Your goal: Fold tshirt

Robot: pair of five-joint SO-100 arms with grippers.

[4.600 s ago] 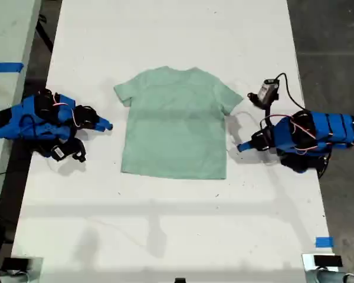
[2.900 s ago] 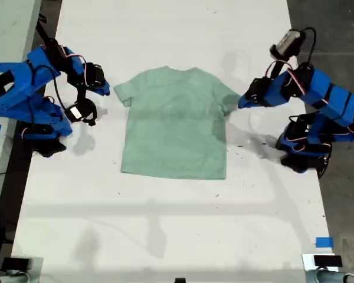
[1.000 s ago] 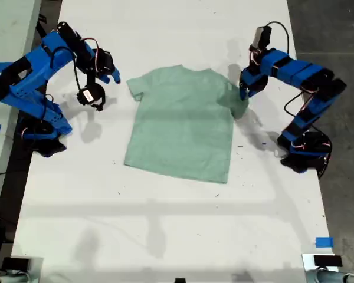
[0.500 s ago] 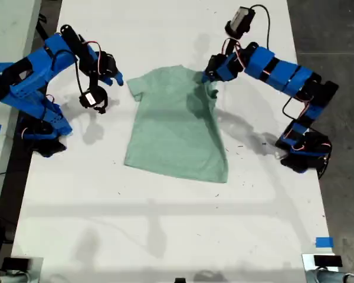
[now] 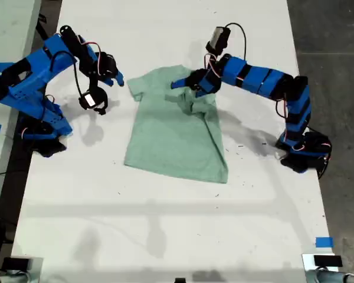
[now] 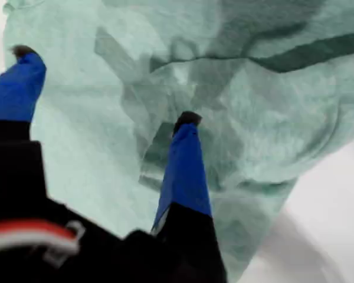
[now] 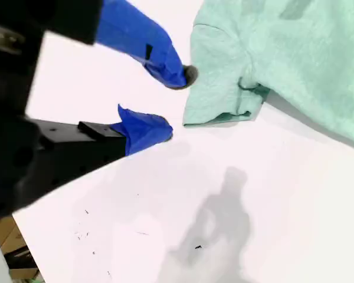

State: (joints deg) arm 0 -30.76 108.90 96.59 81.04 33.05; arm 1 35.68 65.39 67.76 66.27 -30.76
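My first gripper [image 6: 103, 88] has its two blue fingers spread wide over the tshirt [image 6: 271, 118]. One black-tipped finger [image 6: 186, 171] hovers above bunched, wrinkled mint-green cloth. The white table [image 6: 336, 236] shows beyond the cloth's edge.

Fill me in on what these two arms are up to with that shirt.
They are folding the tshirt on the white table. My first gripper is over its upper middle, jaws open, with a sleeve bunched inward beneath it. My second gripper hovers open just off the other sleeve, at the exterior view's left, touching nothing.
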